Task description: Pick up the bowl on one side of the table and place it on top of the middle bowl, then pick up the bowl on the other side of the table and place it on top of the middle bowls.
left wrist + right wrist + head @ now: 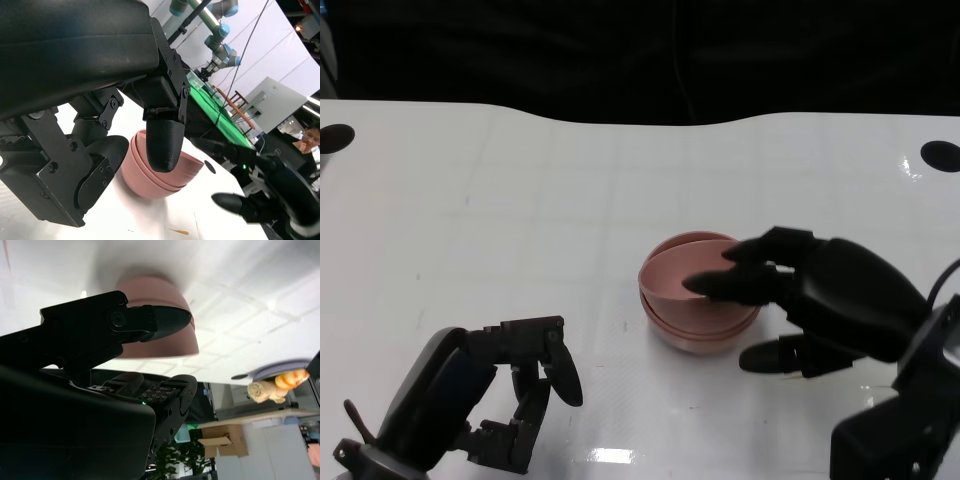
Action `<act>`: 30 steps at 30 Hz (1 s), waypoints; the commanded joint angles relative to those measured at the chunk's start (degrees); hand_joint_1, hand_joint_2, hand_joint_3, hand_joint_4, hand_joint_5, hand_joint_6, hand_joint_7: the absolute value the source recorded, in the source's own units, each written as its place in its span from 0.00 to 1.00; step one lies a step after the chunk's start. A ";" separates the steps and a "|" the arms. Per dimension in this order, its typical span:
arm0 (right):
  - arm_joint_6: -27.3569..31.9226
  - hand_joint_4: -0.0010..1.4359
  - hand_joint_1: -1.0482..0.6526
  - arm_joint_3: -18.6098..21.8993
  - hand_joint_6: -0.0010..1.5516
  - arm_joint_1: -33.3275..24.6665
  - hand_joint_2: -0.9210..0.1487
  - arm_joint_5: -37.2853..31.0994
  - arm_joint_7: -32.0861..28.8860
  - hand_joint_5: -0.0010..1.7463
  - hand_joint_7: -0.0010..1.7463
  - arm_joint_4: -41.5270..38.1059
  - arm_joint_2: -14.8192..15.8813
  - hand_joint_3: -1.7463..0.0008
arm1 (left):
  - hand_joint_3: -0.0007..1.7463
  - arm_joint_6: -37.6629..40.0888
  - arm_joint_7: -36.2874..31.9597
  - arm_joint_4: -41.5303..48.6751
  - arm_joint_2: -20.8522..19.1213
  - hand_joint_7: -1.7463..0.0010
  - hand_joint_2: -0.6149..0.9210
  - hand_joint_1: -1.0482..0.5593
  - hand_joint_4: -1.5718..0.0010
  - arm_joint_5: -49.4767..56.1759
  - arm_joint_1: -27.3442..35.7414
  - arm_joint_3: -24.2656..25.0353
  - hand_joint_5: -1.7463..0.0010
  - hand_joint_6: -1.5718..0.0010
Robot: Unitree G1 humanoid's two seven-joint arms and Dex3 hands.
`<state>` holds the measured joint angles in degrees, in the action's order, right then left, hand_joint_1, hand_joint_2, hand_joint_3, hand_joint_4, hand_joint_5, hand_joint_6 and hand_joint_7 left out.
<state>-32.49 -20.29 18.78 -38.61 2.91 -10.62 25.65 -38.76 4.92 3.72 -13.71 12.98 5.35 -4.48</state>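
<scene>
1. I see the pink bowls (698, 300) stacked together near the middle of the white table (520, 230); the top bowl sits tilted inside the ones below.
2. My right hand (810, 295) is at the stack's right side, fingers (720, 287) reaching over the rim and thumb low beside the base. It is open and does not grip the top bowl.
3. My left hand (510, 385) rests well apart from the stack at the near left, fingers closed and curled together, holding nothing.
4. In the left wrist view a person sits in the background beyond the table.
</scene>
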 commanded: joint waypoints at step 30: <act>-8.16 0.03 0.32 7.15 0.31 -10.94 0.00 6.45 -5.54 0.51 0.02 4.71 1.13 0.83 | 0.95 -0.87 0.06 0.76 -0.86 0.17 0.52 0.70 0.40 -0.09 -0.16 0.51 0.05 0.45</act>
<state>-40.03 -14.54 8.99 -33.61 -1.93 -6.98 26.00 -39.44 4.91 4.02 -13.73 13.04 5.30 -4.46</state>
